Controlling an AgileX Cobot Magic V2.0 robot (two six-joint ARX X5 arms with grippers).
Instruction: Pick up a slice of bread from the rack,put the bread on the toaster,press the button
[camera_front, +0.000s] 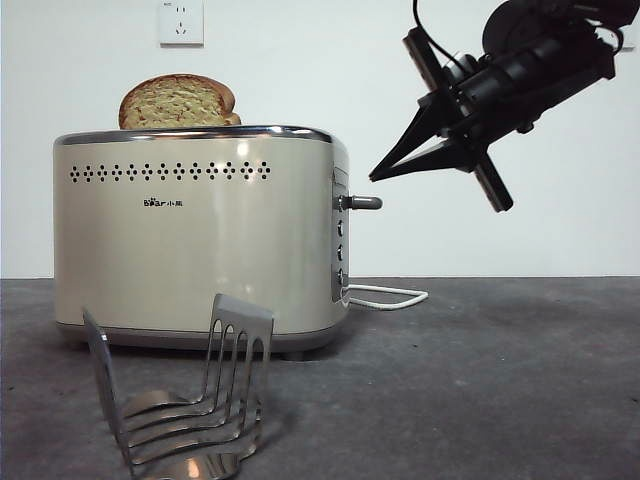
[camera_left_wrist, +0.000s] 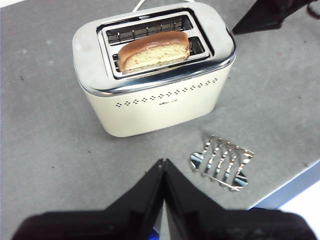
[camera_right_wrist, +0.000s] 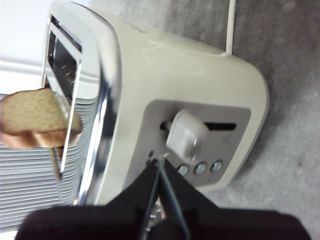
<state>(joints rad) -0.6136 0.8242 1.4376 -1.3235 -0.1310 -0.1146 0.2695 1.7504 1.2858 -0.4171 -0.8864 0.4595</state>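
Front view. The slice of bread (camera_front: 178, 101) stands in the toaster (camera_front: 200, 250), its domed brown crust and flecked crumb rising above the chrome rim; the steel rack (camera_front: 185, 400) sits empty, near and low in front. The right gripper (camera_front: 385, 170) hangs in the air to the right of the toaster, its black jaws closed to a point and holding nothing, aimed at the lever (camera_front: 362, 203) on the grey side panel but still apart from it. By judgement, the pressing step is in hand: the tip must come onto the lever and push it down.

Left wrist view. The left gripper (camera_left_wrist: 164, 162) — jaws shut together, empty — waits high above the near side of the table. The bread lies in the nearer slot; the far slot is bare. The rack's fork-like dividers gleam near the toaster's right end.

Right wrist view. The closed jaw tips sit just short of the rounded, pale lever, with a row of small round buttons (camera_right_wrist: 201, 168) beside it. The toaster's body is smooth, glossy cream.
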